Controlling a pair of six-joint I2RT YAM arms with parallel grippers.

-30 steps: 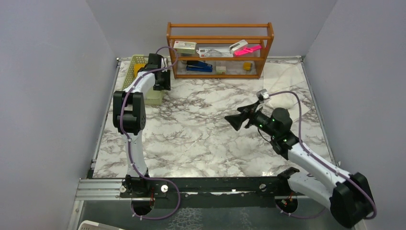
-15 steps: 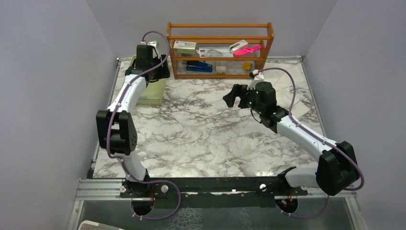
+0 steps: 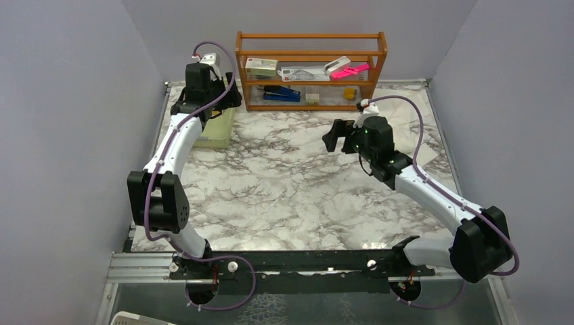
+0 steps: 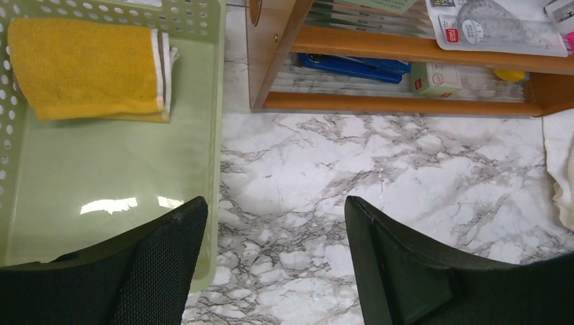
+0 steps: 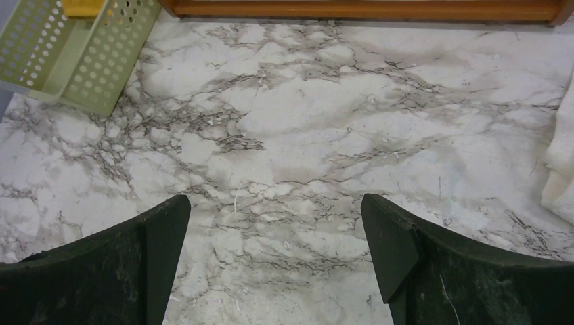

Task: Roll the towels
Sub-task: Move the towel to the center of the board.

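Observation:
The mustard-yellow towel (image 4: 88,68) lies folded at the far end of the green basket (image 4: 215,101); a yellow corner of it also shows in the right wrist view (image 5: 81,7). The cream-white towel (image 3: 406,108) lies crumpled at the back right of the table, its edge showing in both wrist views (image 4: 562,169) (image 5: 560,162). My left gripper (image 3: 220,105) (image 4: 274,203) is open and empty, above the basket's right wall. My right gripper (image 3: 333,134) (image 5: 274,200) is open and empty over bare marble, left of the cream towel.
A wooden shelf (image 3: 311,68) (image 4: 406,54) with stationery stands at the back centre, just right of the basket (image 3: 216,135). Grey walls close in the left, back and right sides. The marble table (image 3: 284,183) stretches between the arms.
My left arm has risen higher over the basket. My right arm has swung from mid-table toward the back, its gripper now nearer the shelf. My left gripper has opened wider; the right stays open.

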